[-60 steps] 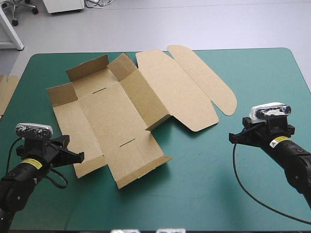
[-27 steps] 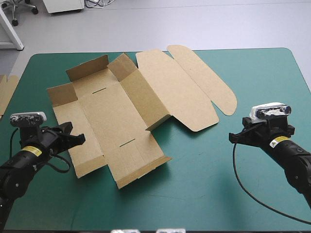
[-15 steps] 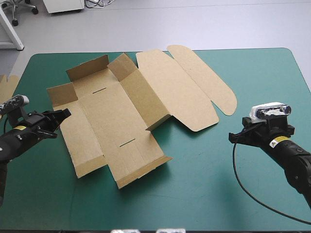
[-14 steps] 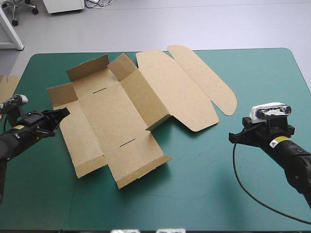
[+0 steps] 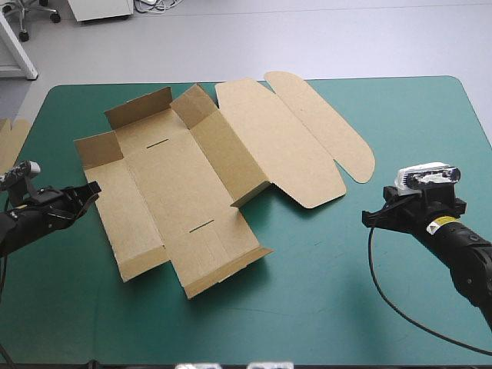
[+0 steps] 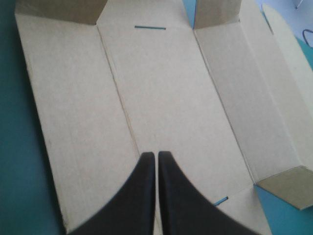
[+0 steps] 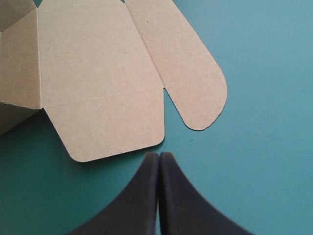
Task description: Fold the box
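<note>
1. Plainly, both pairs of jaws are closed on nothing: the left fingers (image 6: 139, 196) meet in one pointed arch, and so do the right fingers (image 7: 142, 196).
2. The left wrist view sets the left jaws over the board of the box (image 6: 171, 98), with two thin slots ahead in its middle panel. The high view places them at the sheet's left side.
3. The right wrist view shows the right jaws over bare teal-green tabletop (image 7: 264, 98), just short of the lid's rounded corner.
4. Only the high view shows the spare board (image 5: 9, 146) at the tabletop's left edge.
5. The box (image 5: 184, 200) lies opened out, left of centre. Its long axis is aslant, running from the left toward the far right. Its rounded flap (image 5: 323, 127) points that way, and the short end flaps are raised.
</note>
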Controlling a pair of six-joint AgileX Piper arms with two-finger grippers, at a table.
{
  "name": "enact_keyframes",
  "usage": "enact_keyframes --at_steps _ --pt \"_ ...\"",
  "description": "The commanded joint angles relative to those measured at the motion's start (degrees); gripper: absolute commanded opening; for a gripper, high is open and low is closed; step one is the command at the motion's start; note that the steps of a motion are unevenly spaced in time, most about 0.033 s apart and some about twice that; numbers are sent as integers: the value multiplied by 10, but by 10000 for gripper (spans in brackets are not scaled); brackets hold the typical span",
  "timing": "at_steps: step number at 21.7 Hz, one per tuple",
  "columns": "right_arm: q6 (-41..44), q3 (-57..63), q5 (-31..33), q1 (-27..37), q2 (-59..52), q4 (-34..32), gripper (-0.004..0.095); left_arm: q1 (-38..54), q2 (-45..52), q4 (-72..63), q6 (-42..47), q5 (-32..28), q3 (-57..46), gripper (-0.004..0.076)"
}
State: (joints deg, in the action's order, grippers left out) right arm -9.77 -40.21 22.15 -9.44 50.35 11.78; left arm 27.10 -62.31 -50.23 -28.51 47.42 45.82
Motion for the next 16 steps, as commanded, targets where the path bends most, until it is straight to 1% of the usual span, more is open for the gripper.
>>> enact_keyframes --at_steps 1,6,9,10,12,14,16 --pt "2 -16 -33 0 -7 4 -19 1 8 -3 4 -8 -20 13" --pt "2 -16 -32 0 -7 4 -19 3 8 -13 -10 -19 -98 13" --pt "2 -16 -30 0 -7 4 -19 9 8 -56 -46 -9 -110 13" --pt "2 -16 -29 0 -7 4 -19 26 8 -100 -72 7 -110 13" --pt "2 -16 -29 0 -7 4 -19 42 2 -140 -100 33 -110 13" --pt "2 -16 -29 0 -7 4 -19 43 -10 -156 -120 42 -110 13" --pt "2 -16 -26 0 -7 4 -19 54 -21 -152 -122 33 -110 13"
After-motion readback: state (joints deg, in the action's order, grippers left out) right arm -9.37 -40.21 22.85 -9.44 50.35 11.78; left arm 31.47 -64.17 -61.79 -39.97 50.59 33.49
